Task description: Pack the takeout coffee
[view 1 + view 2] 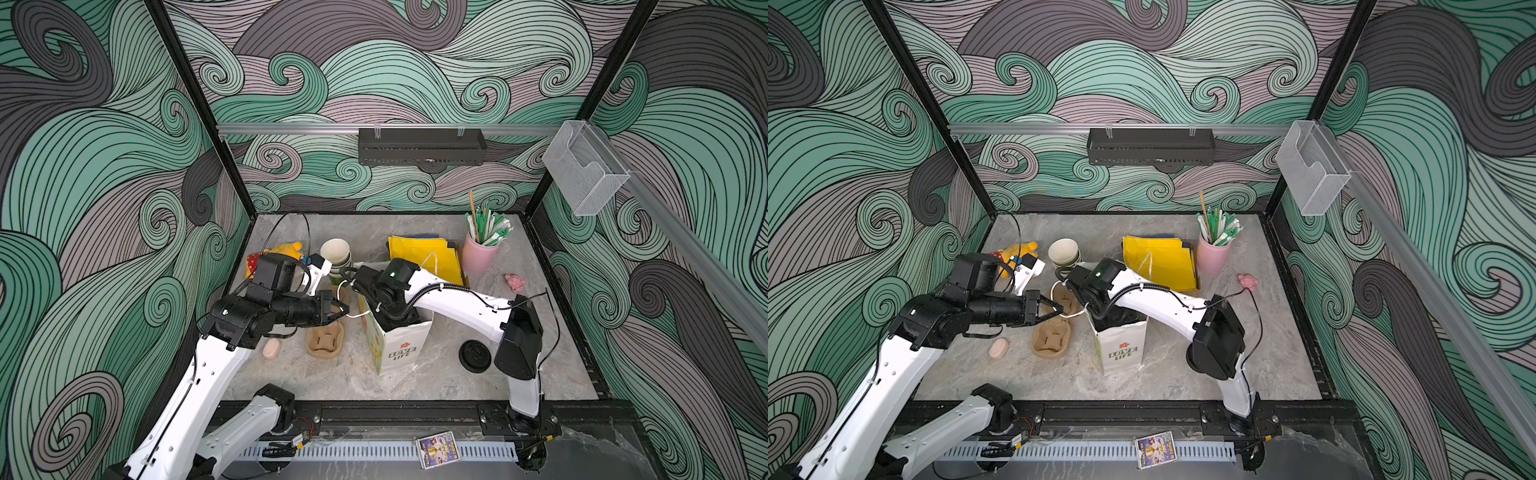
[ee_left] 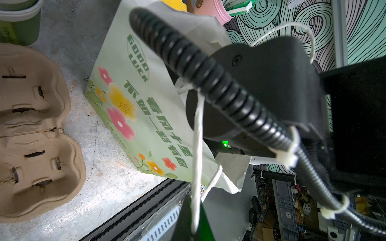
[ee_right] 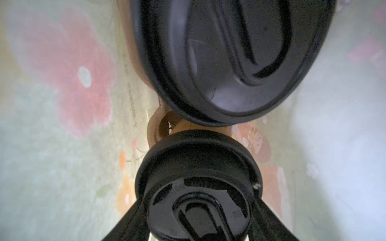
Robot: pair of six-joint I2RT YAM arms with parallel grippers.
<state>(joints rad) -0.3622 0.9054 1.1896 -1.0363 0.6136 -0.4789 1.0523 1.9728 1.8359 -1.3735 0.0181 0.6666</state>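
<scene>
Right arm (image 1: 453, 299) filling bag (image 1: 399, 349) mouth, pulp carrier (image 1: 325, 340) beside, loose lid (image 1: 474, 355) near

A grey marbled bench (image 1: 332, 374) is seen in both top views. A flower-printed white paper bag (image 1: 399, 349) stands upright near its middle. Just left of the bag lies a tan moulded pulp cup carrier (image 1: 324, 343), and further left a pink oval bar (image 1: 272, 348). To the bag's right a flat round black lid (image 1: 475, 355) is laid. At the far side are set a yellow plush toy (image 1: 286, 249), a stack of nested lidless paper cups (image 1: 336, 254), flat yellow paper bags (image 1: 432, 257) and a pink cup of straws (image 1: 480, 257). A small pink toy (image 1: 515, 282) lies at the right.
</scene>
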